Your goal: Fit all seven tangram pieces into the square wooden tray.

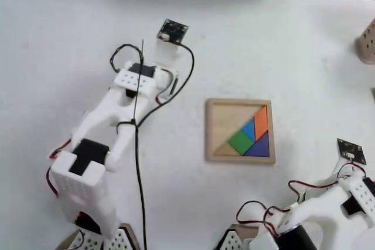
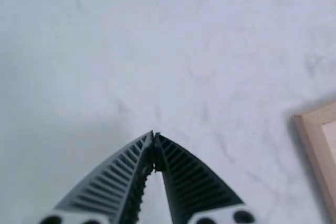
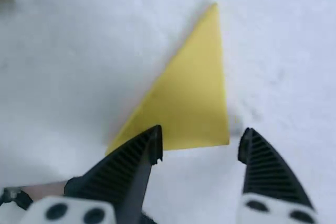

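Currently: the right gripper (image 3: 200, 132) sits low over the table (image 3: 79, 51) with its jaws spread apart, straddling one edge of the yellow triangle (image 3: 194, 98); nothing is gripped. The spread roughly matches that edge, so I judge this a pre-grasp stance. The triangle lies flat on the table, not in the wooden tray (image 1: 209, 130).

The tray stands right of centre. An orange piece (image 1: 262, 122), blue piece (image 1: 249, 130), green piece (image 1: 240, 141) and purple piece (image 1: 259, 144) are packed flush in its right, near part. The left, far part is bare wood, probably left open for the larger pieces.

The left gripper (image 2: 154, 135) has its tips together and holds nothing. It hangs above bare table left of the tray's corner (image 2: 315, 129), likely parked there to leave the tray unobstructed.
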Controlling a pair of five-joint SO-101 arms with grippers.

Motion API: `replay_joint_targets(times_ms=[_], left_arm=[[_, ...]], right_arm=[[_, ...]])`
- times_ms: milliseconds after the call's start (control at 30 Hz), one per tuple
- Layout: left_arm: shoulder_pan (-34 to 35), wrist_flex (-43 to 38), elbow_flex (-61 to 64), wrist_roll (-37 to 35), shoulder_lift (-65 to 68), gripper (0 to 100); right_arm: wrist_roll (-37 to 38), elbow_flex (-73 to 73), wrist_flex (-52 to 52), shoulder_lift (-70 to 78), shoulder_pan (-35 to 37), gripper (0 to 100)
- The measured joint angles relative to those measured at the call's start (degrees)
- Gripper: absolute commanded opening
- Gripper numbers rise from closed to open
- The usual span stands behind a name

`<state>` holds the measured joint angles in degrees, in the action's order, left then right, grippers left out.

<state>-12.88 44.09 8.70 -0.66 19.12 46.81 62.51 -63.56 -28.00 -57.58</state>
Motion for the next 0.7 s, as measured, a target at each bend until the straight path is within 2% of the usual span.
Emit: replay_joint_targets(times_ms=[167, 700], left_arm=[[0.0, 0.0, 0.0, 0.0, 0.0, 2], [0.0, 0.0, 0.0, 0.0, 0.0, 2]], right_arm=[[-0.6, 1.2, 1.0, -1.6, 0.4, 29.4], [-0.8, 0.7, 1.6, -0.4, 8.3, 29.4]])
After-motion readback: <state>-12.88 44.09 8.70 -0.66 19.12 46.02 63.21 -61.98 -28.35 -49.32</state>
